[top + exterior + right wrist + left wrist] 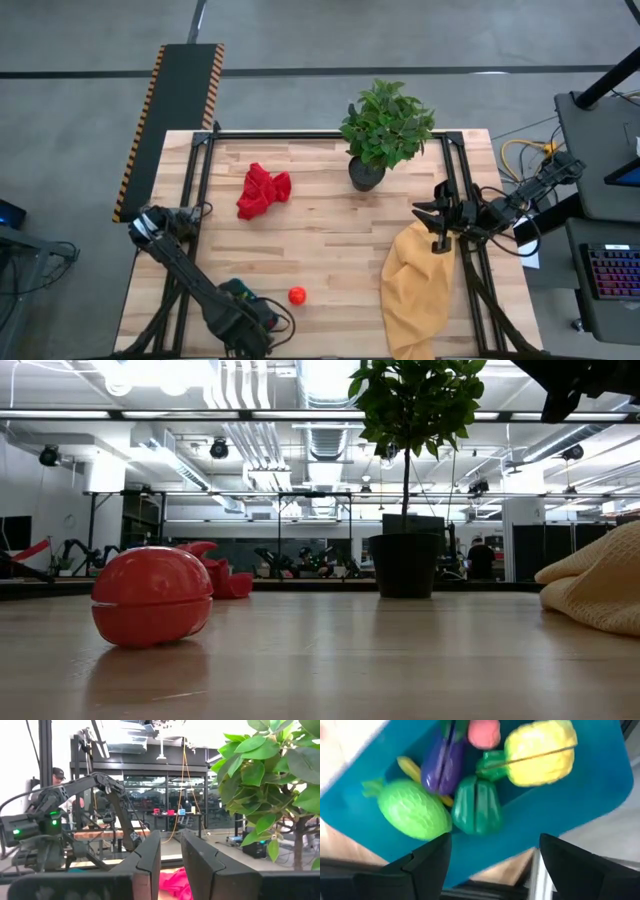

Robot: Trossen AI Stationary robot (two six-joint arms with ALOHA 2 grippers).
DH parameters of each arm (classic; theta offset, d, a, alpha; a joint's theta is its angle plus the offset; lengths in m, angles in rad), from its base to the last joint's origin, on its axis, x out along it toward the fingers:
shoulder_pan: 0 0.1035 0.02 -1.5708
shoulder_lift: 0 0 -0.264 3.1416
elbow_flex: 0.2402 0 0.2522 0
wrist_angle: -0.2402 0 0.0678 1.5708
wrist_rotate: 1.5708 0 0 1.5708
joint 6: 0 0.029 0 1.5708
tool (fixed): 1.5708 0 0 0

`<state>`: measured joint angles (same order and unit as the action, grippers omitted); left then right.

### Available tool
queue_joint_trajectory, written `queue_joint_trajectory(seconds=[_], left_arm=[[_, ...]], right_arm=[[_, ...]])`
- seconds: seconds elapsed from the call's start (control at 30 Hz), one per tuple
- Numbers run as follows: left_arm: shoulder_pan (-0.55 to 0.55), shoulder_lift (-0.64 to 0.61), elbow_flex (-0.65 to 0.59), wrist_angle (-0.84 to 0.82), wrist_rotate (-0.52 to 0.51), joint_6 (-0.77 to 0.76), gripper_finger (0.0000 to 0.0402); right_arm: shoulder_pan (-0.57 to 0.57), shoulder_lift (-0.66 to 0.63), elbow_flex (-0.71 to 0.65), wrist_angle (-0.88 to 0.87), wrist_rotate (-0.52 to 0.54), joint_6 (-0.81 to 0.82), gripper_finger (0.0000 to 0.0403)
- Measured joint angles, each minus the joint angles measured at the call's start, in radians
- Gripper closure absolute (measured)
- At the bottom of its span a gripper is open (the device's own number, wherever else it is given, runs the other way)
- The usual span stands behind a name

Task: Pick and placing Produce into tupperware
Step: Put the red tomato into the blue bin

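In the left wrist view the teal tupperware [580, 805] holds several produce pieces: a bright green one [412, 810], a purple one [442, 762], a dark green one [477, 805], a yellow one [540, 752] and a pink one [484, 732]. My left gripper [492, 857] hangs open over the container's edge, one finger toward either side, near the table's near-left corner [245, 322]. In the high view the arm covers most of the container. A red produce piece [297, 295] [150, 595] rests on the table just right of it. My right gripper [435, 215] [171, 865] waits by the right edge, open by a narrow gap.
A red cloth [262, 190] lies crumpled toward the far left of the table. A potted plant [385, 130] stands at the far middle. A mustard-yellow cloth [415, 285] drapes over the near right edge. Bare wood [330, 240] lies in the middle. A person shows far behind in the right wrist view.
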<state>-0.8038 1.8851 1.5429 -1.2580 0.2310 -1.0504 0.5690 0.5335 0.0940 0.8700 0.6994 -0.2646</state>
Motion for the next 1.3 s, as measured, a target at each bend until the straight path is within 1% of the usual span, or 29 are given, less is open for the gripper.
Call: queue_joint_trajectory(seconds=[0.1, 0.17, 0.43, 0.73, 0.83, 1.03, 1.3], left_arm=[[0.011, 0.0, 0.0, -0.002, -0.041, 0.062, 0.0116], [0.027, 0.0, 0.0, -0.01, -0.059, 0.07, 0.0116], [0.105, -0.019, 0.005, -0.015, -0.06, 0.076, 0.0116], [0.18, -0.022, 0.007, -0.01, -0.067, 0.263, 0.0116], [0.211, -0.022, 0.011, -0.015, -0.068, 0.348, 0.0116], [0.275, -0.023, 0.016, 0.037, -0.113, 0.475, 0.0116], [0.328, -0.023, 0.004, 0.061, -0.083, 0.513, 0.0114]], right_arm=[[0.0, 0.0, 0.0, 0.0, 0.0, -0.019, 0.0335], [0.0, 0.0, 0.0, 0.0, 0.0, -0.024, 0.0335], [0.0, 0.0, 0.0, 0.0, 0.0, -0.024, 0.0335], [0.0, 0.0, 0.0, 0.0, 0.0, -0.025, 0.0335], [0.0, 0.0, 0.0, 0.0, 0.0, -0.027, 0.0335], [0.0, 0.0, 0.0, -0.001, 0.001, -0.052, 0.0335], [0.0, -0.002, 0.0, -0.001, 0.009, -0.058, 0.0335]])
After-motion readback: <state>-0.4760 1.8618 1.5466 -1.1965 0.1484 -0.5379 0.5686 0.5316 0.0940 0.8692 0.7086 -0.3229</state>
